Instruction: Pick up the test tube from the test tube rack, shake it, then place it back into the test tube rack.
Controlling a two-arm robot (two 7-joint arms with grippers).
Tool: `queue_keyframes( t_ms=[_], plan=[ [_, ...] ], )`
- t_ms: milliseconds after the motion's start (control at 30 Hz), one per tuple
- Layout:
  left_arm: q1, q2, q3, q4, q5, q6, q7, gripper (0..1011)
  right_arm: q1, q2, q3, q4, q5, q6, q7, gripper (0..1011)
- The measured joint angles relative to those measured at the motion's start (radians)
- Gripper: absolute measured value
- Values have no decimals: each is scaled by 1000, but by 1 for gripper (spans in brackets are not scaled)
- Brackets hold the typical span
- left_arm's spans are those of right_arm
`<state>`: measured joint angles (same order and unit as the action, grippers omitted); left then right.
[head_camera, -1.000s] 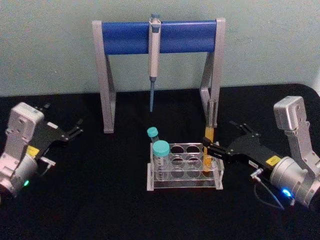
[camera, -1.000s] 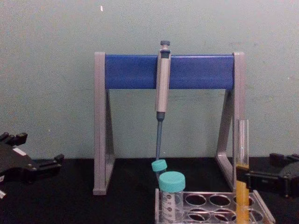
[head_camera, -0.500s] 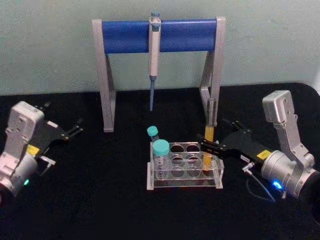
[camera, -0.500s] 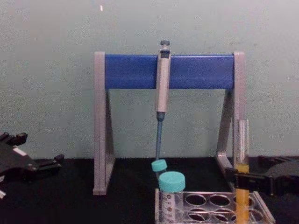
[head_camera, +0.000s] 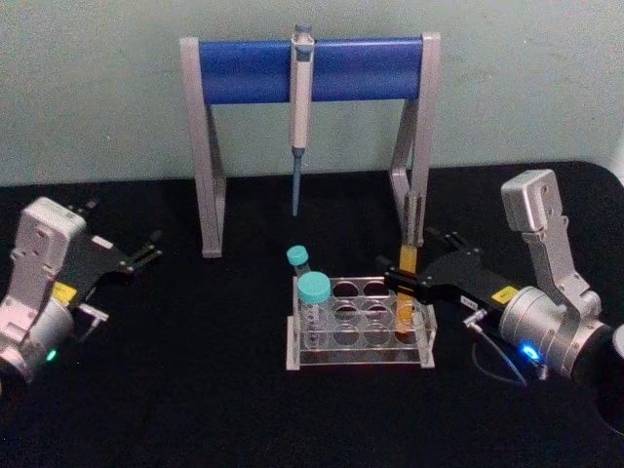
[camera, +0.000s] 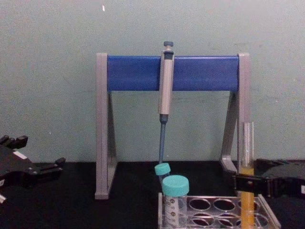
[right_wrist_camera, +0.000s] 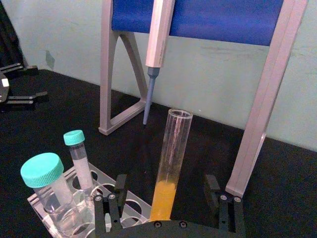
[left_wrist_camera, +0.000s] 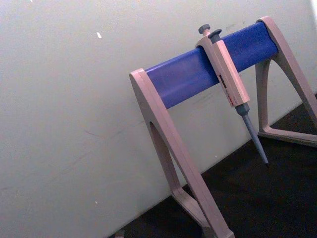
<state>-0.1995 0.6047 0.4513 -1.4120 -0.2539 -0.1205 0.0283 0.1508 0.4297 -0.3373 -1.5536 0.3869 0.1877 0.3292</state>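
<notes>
- Test tube rack (head_camera: 361, 359) sat low on the black table (head_camera: 195, 400), used as reference for everything below.
- Test tube (head_camera: 409, 258) stood upright in the rack's right-end column, bottom down in a hole. Could not tell which row.
- Tube uncapped, clear upper part rose well above the rack's top plate, with orange-yellow liquid in the lower part.
- Right gripper (head_camera: 402, 285) reached in from the rack's right side, at tube height just above the top plate.
- Right jaws were spread wide, one finger on each side of the tube. In the right wrist view there was a clear gap on both sides, so the pads were not touching the glass.
- Tube was not lifted and was borne by the rack alone.
- Two teal-capped tubes were at the rack's left end. The wide one (head_camera: 313, 292) was in the front part, and the slimmer one (head_camera: 297, 258) was behind it, leaning a bit.
- The rack's middle holes looked vacant.
- Left gripper (head_camera: 153, 248) sat well to the left of the rack, low over the table, with its fingers pointed toward the pipette stand.
- Left jaws were parted, nothing between them.
- Grey-and-blue pipette stand (head_camera: 312, 68) was behind the rack, against the wall. Its right leg came down just behind the rack's right end.
- Pipette (head_camera: 301, 97) hung from the stand's blue bar, tip pointing down, behind the rack's left half and apart from it.
</notes>
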Motion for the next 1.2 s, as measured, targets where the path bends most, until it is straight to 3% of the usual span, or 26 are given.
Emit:
queue_keyframes(
  t_ms=[833,1000,1033,1200],
  plan=[
    [0,0,0,0,0,0,0,1001,4,-7,5,6,2,4,7,1000],
    [0,0,0,0,0,0,0,1001,3,-6,5,5,2,4,7,944],
    [0,0,0,0,0,0,0,1001,3,-6,5,5,2,4,7,883],
    [0,0,0,0,0,0,0,1001,3,-6,5,5,2,4,6,785]
  ],
)
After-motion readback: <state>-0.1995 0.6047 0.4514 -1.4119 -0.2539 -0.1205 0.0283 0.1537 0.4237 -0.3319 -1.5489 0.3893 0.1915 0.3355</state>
